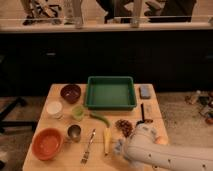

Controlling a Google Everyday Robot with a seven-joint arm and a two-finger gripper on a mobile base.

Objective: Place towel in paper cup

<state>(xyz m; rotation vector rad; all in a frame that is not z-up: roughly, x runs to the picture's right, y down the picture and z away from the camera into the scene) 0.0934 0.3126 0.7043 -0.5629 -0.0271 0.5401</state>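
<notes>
Floppy thin towel at worktop's 6 o'clock, pinch it mid-fold; claw beside it, can't tell if it's gripping.

Warm, dim light falls on the wooden table; behind it all is dark. Soft blur covers everything, the gripper at the table's near edge included.
</notes>
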